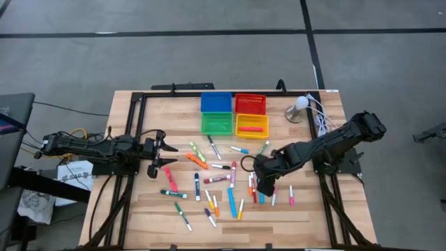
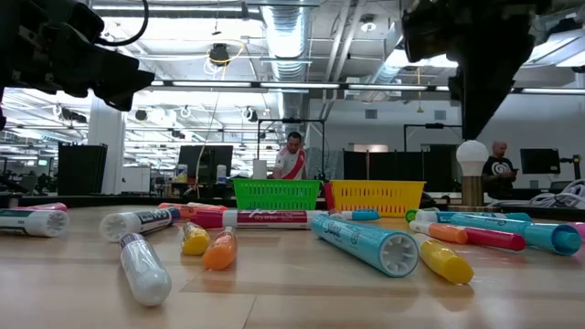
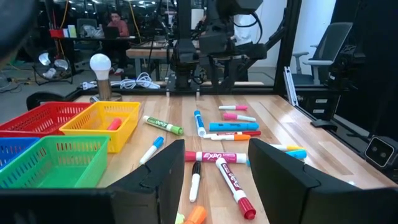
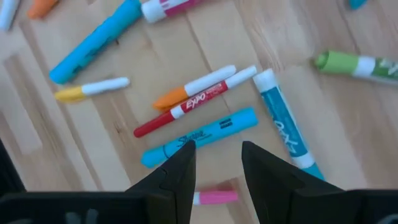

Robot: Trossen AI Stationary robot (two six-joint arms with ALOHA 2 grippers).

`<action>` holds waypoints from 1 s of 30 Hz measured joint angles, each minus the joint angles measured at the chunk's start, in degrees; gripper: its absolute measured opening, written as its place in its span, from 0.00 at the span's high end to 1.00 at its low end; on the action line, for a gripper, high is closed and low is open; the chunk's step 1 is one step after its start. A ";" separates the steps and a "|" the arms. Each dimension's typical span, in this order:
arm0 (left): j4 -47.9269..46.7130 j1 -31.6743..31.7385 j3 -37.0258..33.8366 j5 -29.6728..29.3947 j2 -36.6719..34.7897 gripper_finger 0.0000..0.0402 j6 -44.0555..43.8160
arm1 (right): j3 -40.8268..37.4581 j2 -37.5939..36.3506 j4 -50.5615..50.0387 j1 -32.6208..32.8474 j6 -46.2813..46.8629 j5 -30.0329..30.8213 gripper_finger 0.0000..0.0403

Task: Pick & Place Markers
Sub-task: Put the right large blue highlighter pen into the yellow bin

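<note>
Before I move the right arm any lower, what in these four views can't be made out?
- Pink marker: right wrist view, mostly hidden behind the right gripper and its open fingers.
- Yellow plastic bin: high view, a red item inside too small to identify.
- Right gripper: high view, its dark arm covers the markers beneath.
- Left gripper: open, waiting at the table's left; nothing between its fingers.

Crowded mid-tabletop [image 1: 306, 209]: markers [image 1: 221, 180] strewn close together, barely a gap for fingers between them. Blocked along the far edge by four bins [image 1: 233, 114] packed together, with a lamp [image 1: 300, 107] and cable just beside. Open wood at the near corners and beside the left hand [image 1: 155, 157].
</note>
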 joint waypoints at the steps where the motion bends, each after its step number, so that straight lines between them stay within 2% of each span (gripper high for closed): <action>1: 0.00 0.00 0.00 0.00 0.00 0.56 0.00 | 0.00 0.00 0.00 0.15 1.42 -0.16 0.68; 14: 0.02 -0.01 0.00 0.00 0.00 0.56 0.00 | 0.02 0.42 0.04 4.36 23.58 -1.42 0.42; 23: 0.02 -0.01 0.00 0.00 0.01 0.56 0.00 | 0.02 5.48 1.09 5.53 38.30 -1.34 0.39; 30: 0.07 0.01 0.00 0.00 0.41 0.56 0.01 | 0.04 6.54 5.37 3.37 41.18 0.53 0.39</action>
